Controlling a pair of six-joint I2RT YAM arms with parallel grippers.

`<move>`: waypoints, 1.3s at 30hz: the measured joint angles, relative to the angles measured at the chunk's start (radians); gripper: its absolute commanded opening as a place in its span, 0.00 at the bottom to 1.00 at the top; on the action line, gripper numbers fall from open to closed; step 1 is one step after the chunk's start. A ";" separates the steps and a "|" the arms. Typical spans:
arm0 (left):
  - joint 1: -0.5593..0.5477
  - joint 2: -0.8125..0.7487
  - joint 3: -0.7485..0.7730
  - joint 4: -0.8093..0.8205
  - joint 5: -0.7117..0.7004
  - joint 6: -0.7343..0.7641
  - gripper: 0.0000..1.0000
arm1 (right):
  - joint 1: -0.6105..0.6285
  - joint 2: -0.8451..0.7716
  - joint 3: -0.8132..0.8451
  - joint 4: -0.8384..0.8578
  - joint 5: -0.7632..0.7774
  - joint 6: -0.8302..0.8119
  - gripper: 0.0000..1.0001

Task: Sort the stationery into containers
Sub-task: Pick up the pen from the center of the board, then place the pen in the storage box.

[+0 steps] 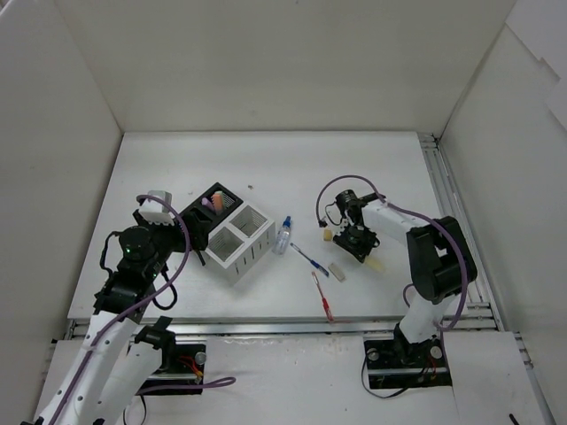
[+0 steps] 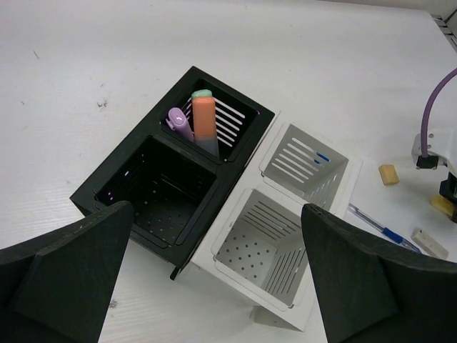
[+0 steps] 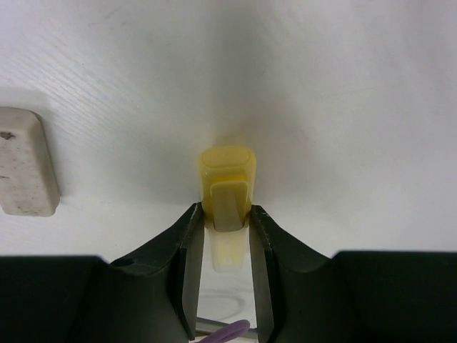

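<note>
Tabletop [image 1: 266,159], right arm [image 1: 394,217] stooped, jaws pinching highlighter [image 3: 226,168]

Robot lab test cell, not home or office. White table [image 1: 266,159] boxed in by plain white panels [image 1: 292,62] beyond tools and on both sides. Metal rail [image 1: 446,195] along table edge, right of right tool [image 3: 227,214]. Arms bolted to black base plates [image 1: 425,376] at near edge, behind tools. Purple cable [image 1: 350,178] looped loose just above right tool; another trails behind left tool [image 2: 218,279]. Bare surfaces, even overhead light.
</note>
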 measured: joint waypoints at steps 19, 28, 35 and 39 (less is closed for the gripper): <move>0.000 -0.126 -0.004 -0.032 -0.140 -0.099 1.00 | 0.282 -0.452 0.030 0.929 -0.200 0.211 0.00; 0.000 -0.162 -0.003 -0.130 -0.301 -0.228 1.00 | 0.411 0.129 0.299 1.247 -0.309 0.364 0.00; 0.000 -0.175 -0.003 -0.147 -0.323 -0.256 1.00 | 0.516 0.217 0.357 1.349 -0.272 0.359 0.00; 0.000 -0.174 -0.003 -0.148 -0.330 -0.259 1.00 | 0.533 0.220 0.365 1.394 -0.249 0.357 0.00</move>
